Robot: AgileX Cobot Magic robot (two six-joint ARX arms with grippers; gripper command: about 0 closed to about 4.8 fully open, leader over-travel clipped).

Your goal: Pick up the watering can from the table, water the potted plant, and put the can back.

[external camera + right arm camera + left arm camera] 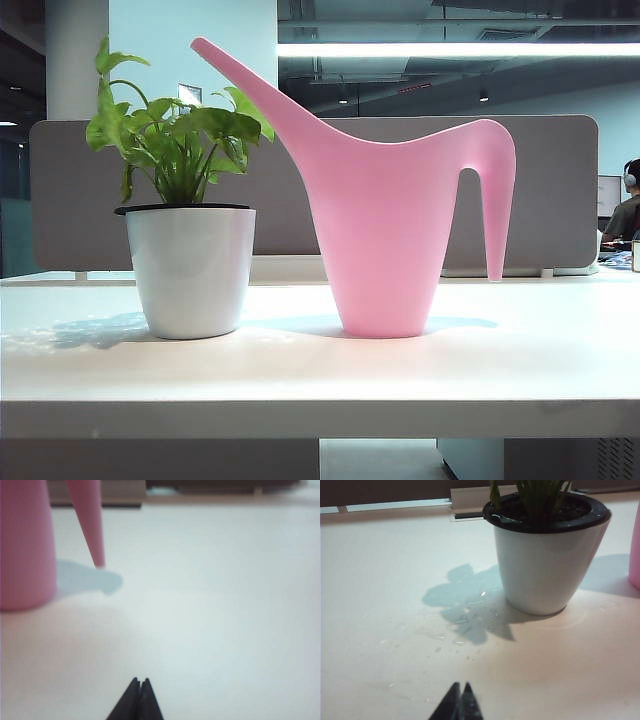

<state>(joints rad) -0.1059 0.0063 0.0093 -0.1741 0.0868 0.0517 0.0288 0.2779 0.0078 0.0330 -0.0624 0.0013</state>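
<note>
The pink watering can (385, 230) stands upright on the white table (320, 375), its spout slanting up over the potted plant (185, 235) on its left. No arm shows in the exterior view. My left gripper (461, 686) is shut and empty, low over the table, well short of the white pot (545, 565); a sliver of the can (635, 550) shows beside the pot. My right gripper (139, 681) is shut and empty, set back from the can's body (25, 545) and its drooping handle (90, 525).
Water drops (465, 625) lie on the table in the plant's shadow. A grey partition (560, 190) runs along the table's far side. A seated person (625, 215) is far off at the right.
</note>
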